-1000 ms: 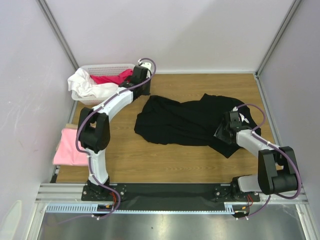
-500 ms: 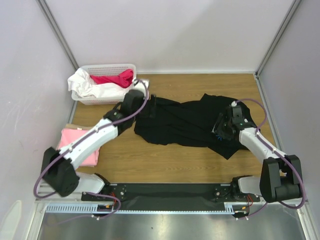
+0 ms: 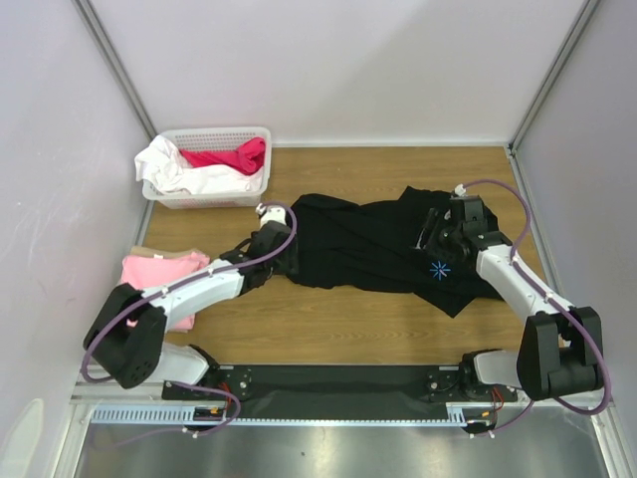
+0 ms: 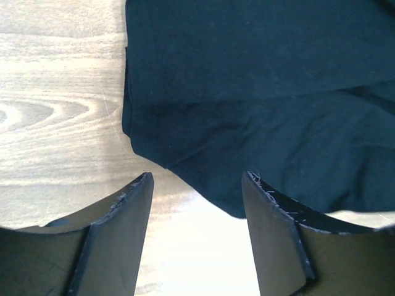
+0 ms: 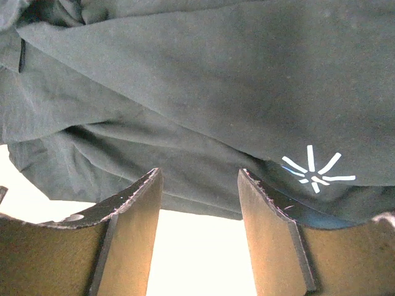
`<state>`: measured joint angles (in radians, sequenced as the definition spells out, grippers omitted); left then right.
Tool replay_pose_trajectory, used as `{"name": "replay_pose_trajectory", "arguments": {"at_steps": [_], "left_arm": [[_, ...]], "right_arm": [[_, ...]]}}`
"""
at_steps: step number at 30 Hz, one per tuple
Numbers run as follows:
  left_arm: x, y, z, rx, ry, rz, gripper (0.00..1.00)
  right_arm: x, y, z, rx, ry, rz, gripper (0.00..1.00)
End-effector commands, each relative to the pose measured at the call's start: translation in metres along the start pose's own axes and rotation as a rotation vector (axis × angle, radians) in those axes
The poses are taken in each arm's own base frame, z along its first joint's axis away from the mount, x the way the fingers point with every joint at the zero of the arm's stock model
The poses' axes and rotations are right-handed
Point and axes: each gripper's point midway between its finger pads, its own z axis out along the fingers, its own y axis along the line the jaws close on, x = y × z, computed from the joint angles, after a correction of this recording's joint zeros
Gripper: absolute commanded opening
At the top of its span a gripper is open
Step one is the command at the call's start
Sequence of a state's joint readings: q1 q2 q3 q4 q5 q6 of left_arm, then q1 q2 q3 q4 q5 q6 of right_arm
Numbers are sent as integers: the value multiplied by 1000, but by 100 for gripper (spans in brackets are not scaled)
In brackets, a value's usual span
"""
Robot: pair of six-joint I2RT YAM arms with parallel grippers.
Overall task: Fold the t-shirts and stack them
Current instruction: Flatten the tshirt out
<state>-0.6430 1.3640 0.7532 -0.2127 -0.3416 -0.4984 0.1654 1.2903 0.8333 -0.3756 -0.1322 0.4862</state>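
The black t-shirt (image 3: 363, 244) lies crumpled and spread across the middle of the table, its pale-blue starburst mark (image 3: 439, 269) facing up near the right. In the top view my left gripper (image 3: 277, 249) is low at the shirt's left edge. In its wrist view the left gripper (image 4: 197, 179) is open with bare wood between the fingers and a corner of the black t-shirt (image 4: 259, 92) just ahead. My right gripper (image 3: 430, 239) hovers over the shirt's right part. The right gripper (image 5: 199, 174) is open and empty, with the starburst (image 5: 316, 169) to its right. The pink t-shirt (image 3: 159, 277) lies folded at the left edge.
A white basket (image 3: 159, 191) holding white and red cloth stands at the back left. Grey walls close in the left, back and right sides. Bare wood (image 3: 328, 319) shows in front of the black shirt.
My left arm swung from the basket down to the black shirt's left edge and its jaws opened. My right gripper moved back along the shirt, uncovering the starburst, and opened a little wider.
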Motion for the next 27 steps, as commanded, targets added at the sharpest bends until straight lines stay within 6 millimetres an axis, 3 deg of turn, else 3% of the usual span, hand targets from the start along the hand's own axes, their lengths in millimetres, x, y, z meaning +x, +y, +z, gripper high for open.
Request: {"name": "replay_pose_trajectory", "arguments": {"at_steps": [1, 5, 18, 27], "left_arm": [[0, 3, 17, -38, -25, -47, 65], [8, 9, 29, -80, -10, -64, 61], [19, 15, 41, -131, 12, -104, 57], [23, 17, 40, -130, 2, -125, 40]], "right_arm": [[-10, 8, -4, -13, -25, -15, 58], [-9, 5, -6, 3, -31, -10, 58], [-15, 7, -4, 16, -25, -13, 58], [-13, 4, 3, 28, -11, -11, 57]]}}
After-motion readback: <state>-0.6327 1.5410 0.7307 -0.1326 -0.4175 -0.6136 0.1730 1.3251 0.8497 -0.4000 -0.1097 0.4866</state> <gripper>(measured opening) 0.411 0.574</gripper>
